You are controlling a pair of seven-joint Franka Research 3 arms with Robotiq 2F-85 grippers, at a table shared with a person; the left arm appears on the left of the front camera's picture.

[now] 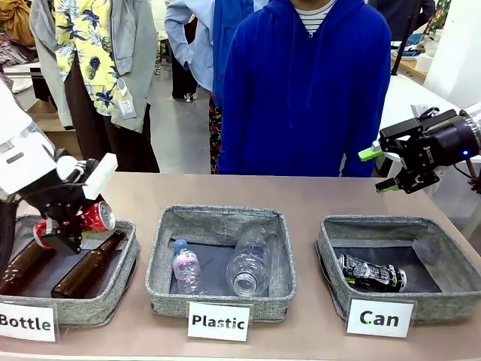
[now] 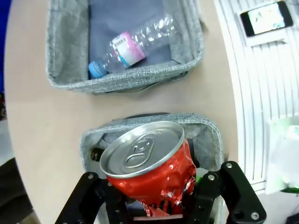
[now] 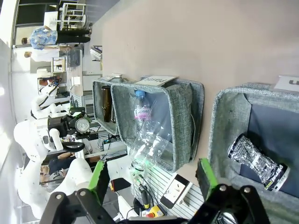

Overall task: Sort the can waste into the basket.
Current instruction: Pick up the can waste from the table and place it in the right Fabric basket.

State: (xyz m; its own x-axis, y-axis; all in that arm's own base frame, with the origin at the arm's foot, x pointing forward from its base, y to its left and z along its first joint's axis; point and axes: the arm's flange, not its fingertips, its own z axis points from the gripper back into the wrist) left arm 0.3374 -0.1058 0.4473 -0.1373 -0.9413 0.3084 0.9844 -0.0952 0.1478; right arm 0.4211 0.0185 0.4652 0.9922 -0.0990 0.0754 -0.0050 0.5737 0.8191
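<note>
My left gripper [image 1: 69, 228] is shut on the shiny red can [image 1: 92, 219], held just above the "Bottle" basket at the left. In the left wrist view the dented red can [image 2: 147, 168] with its silver end sits clamped between my fingers [image 2: 212, 189]. The black can [image 1: 370, 273] with silver-white print lies on its side inside the grey "Can" basket [image 1: 458, 297] at the right. It also shows in the right wrist view as the black can [image 3: 254, 158] in the basket [image 3: 224, 135]. My right gripper [image 1: 382, 167] hangs open above the table behind that basket, holding nothing.
Two brown glass bottles [image 1: 86, 267] lie in the "Bottle" basket [image 1: 124, 282]. The middle "Plastic" basket [image 1: 282, 289] holds two clear plastic bottles [image 1: 248, 259]. A person in a blue hoodie [image 1: 304, 90] stands at the far side of the table.
</note>
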